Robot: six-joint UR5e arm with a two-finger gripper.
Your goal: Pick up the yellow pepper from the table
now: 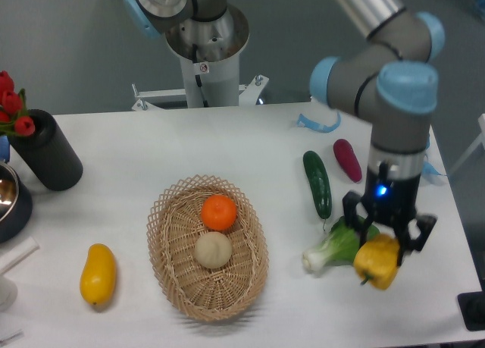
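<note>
A single robot arm's gripper [383,242] holds the one yellow pepper [377,261] at the near right of the white table [151,143], its two dark fingers closed on the pepper's upper sides. The pepper hangs stem-down and slightly tilted, seemingly clear of the tabletop, though the view does not settle whether its underside touches. A blue light glows on the wrist just above the fingers.

Just left of the pepper, partly behind the gripper, lies one bok choy [333,247], white stalk end pointing near-left. Farther back lie one dark green cucumber [317,183] and, to its right, one dark red oblong vegetable [348,160], the two close but apart.

At the table's middle sits one oval wicker basket [174,276] holding two items: an orange [219,211] at the far side and a pale round bun [213,249] just nearer, the pair touching or nearly so. Well to the left, one smooth elongated yellow fruit [98,274] lies on the tabletop.

At the far left edge stands one black cylindrical vase [50,152] with red tulips [10,103], and nearer it part of a dark bowl [10,202]. Blue ribbon [318,123] lies at the far right, near the arm's elbow.
</note>
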